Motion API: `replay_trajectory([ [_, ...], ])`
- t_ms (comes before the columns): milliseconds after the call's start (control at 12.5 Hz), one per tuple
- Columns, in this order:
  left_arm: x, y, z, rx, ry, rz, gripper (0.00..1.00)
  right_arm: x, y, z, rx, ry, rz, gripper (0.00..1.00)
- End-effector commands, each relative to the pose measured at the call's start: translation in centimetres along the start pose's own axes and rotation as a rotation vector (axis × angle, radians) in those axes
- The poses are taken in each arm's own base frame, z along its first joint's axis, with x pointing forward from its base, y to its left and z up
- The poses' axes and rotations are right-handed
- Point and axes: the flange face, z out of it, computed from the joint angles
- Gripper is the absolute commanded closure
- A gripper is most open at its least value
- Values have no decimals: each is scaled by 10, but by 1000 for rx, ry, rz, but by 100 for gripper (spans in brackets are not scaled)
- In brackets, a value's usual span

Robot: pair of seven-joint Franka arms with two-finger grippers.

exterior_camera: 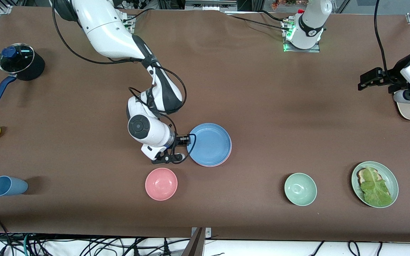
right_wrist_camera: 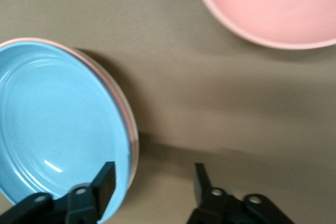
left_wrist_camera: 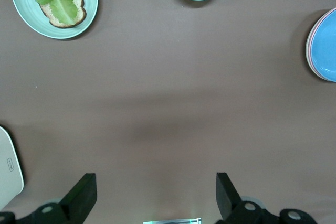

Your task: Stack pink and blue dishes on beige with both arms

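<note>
With its fingers apart at the stack's rim, the right gripper (exterior_camera: pixel 185 139) released the blue plate (exterior_camera: pixel 210 144).
A straight lift upward would best avoid nudging the stack; the left gripper (exterior_camera: pixel 363 82), well clear, waited with fingers spread.

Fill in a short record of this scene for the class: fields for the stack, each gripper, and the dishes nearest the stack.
stack: blue plate on top, pink plate rim showing beneath it
right gripper: open, at the stack's rim, one finger over the blue plate
left gripper: open, waiting at the left arm's end of the table
nearby: pink bowl, green bowl
</note>
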Motion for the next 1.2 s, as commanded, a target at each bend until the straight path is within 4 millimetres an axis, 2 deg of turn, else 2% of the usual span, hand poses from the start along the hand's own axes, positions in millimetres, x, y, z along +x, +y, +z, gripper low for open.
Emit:
replay_trajectory([
  [0, -1, 0, -4, -20, 11, -7, 0, 4, 26, -59, -52, -17, 42, 0],
  [160, 0, 0, -3, -20, 9, -7, 0, 2, 58, -101, -92, -63, 87, 0],
  [320, 0, 0, -3, -20, 9, -7, 0, 0, 103, -149, -135, -93, 154, 0],
  [400, -1, 0, -4, -20, 11, -7, 0, -7, 116, -183, -137, -95, 180, 0],
  [480, -1, 0, -4, -20, 11, -7, 0, -10, 136, -204, -168, -96, 207, 0],
  [560, 0, 0, -3, -20, 9, -7, 0, -19, 152, -234, -183, -103, 220, 0],
  [640, -1, 0, -4, -20, 11, -7, 0, -26, 161, -256, -187, -102, 211, 0],
  [800, -1, 0, -4, -20, 11, -7, 0, -40, 191, -302, -196, -90, 217, 0],
  [880, -1, 0, -4, -20, 11, -7, 0, -44, 186, -328, -185, -56, 210, 0],
  [960, -1, 0, -4, -20, 11, -7, 0, -54, 196, -359, -168, -17, 221, 0],
  [1040, -1, 0, -4, -16, 10, -6, 0, -64, 214, -388, -148, 20, 243, 0],
  [1120, -1, 0, -4, -14, 10, -6, 0, -76, 226, -407, -130, 29, 252, 0],
])
